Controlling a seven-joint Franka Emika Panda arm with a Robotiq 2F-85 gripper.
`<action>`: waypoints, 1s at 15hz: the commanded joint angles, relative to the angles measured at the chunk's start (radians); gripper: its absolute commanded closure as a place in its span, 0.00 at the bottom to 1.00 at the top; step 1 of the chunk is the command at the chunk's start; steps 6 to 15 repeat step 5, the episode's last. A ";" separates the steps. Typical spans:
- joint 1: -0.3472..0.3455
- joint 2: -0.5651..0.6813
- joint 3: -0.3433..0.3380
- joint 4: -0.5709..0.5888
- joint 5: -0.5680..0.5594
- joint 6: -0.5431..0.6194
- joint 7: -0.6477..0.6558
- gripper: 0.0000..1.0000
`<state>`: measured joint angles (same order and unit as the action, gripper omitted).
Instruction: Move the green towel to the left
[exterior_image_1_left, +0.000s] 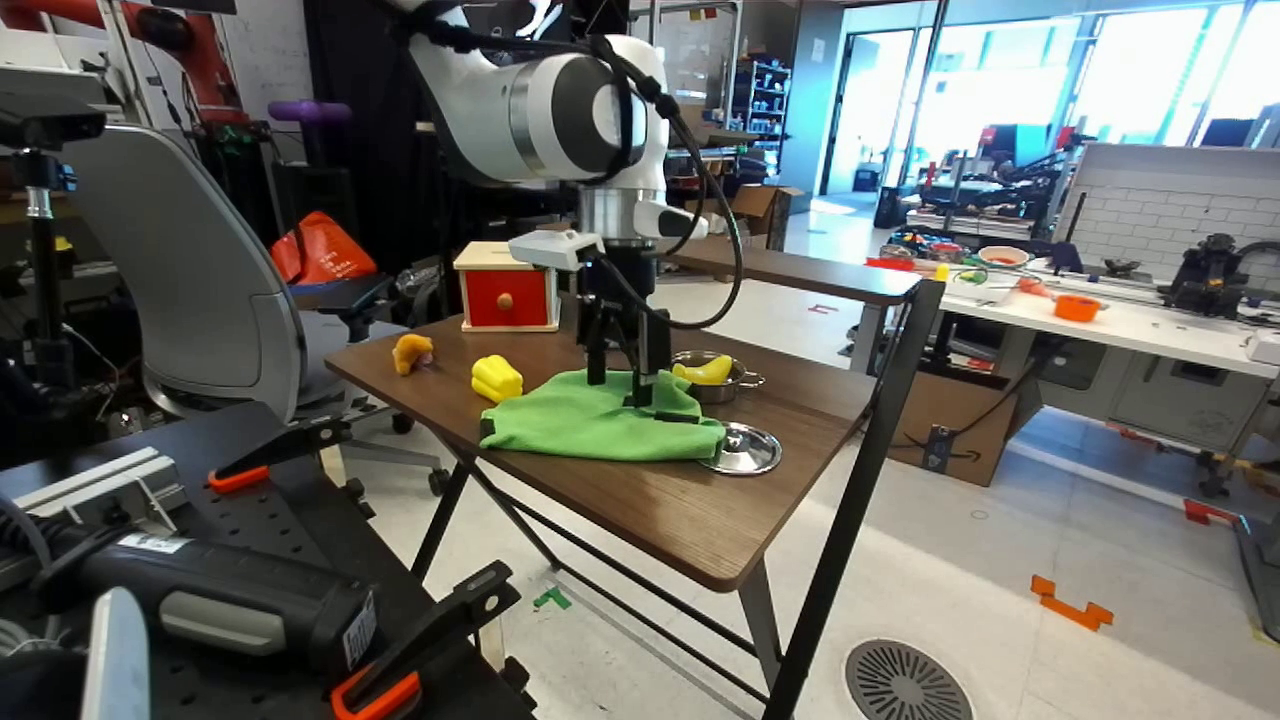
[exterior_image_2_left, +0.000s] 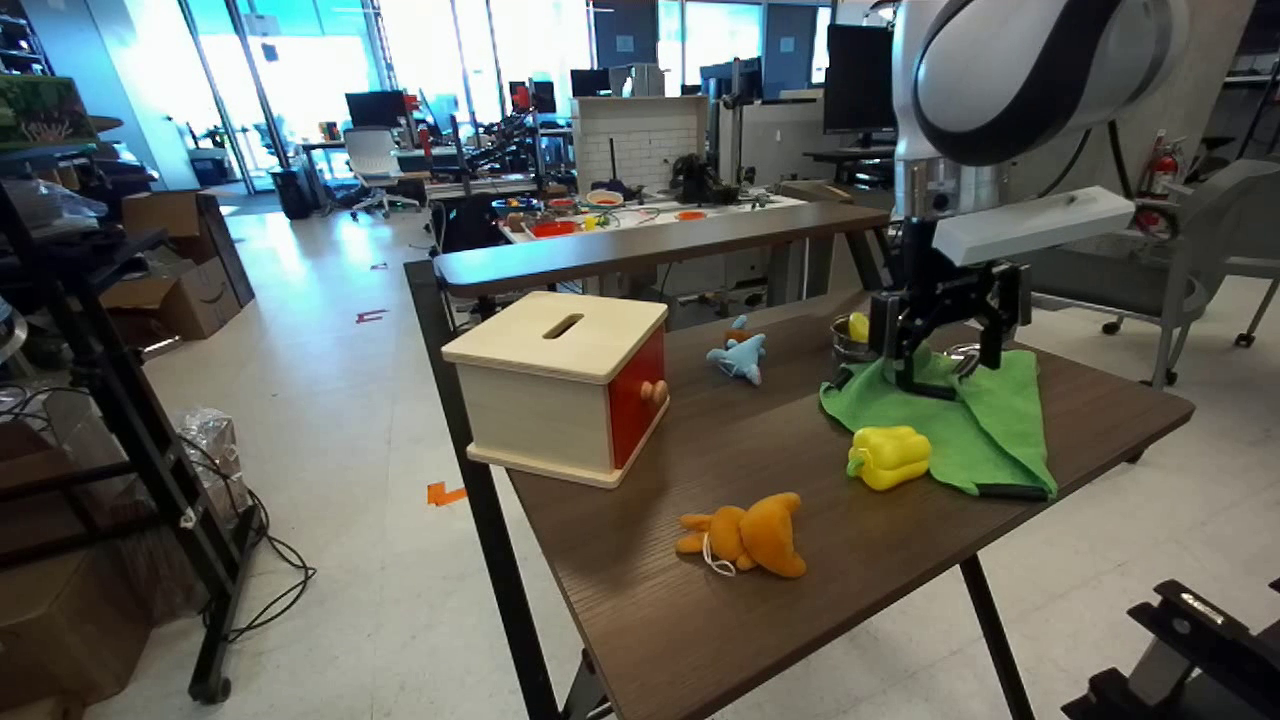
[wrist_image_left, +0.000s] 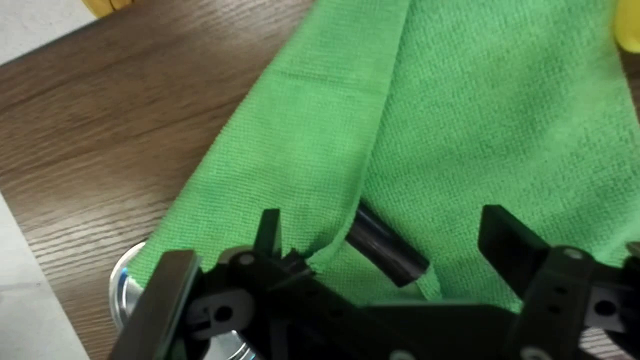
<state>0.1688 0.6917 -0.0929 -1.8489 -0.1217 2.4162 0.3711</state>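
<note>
The bright lime-green towel (exterior_image_1_left: 570, 420) lies rumpled and partly folded on the brown table. It also shows in an exterior view (exterior_image_2_left: 1005, 405) and fills much of the wrist view (wrist_image_left: 300, 145). It has black bands at its edges; one band lies between the fingers in the wrist view. My gripper (exterior_image_1_left: 622, 388) points down over the towel, its fingertips low at the cloth; it shows in the other exterior view too (exterior_image_2_left: 948, 375). In the wrist view the gripper (wrist_image_left: 382, 227) is open, fingers wide apart, nothing held between them. Whether the tips touch the cloth I cannot tell.
A yellow pepper (exterior_image_2_left: 890, 457) sits close beside the towel. A metal pot (exterior_image_1_left: 722, 388) holding a yellow object (exterior_image_1_left: 705, 371) stands behind it. A shiny lid (exterior_image_1_left: 752, 452) lies partly under the towel. A red-fronted wooden box (exterior_image_2_left: 540, 400), orange plush (exterior_image_2_left: 755, 535) and blue plush (exterior_image_2_left: 740, 358) share the table.
</note>
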 joint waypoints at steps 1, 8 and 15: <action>0.002 -0.198 -0.008 -0.187 -0.025 0.012 -0.025 0.00; -0.008 -0.193 0.000 -0.174 -0.037 -0.002 -0.016 0.00; -0.008 -0.193 0.000 -0.174 -0.037 -0.002 -0.016 0.00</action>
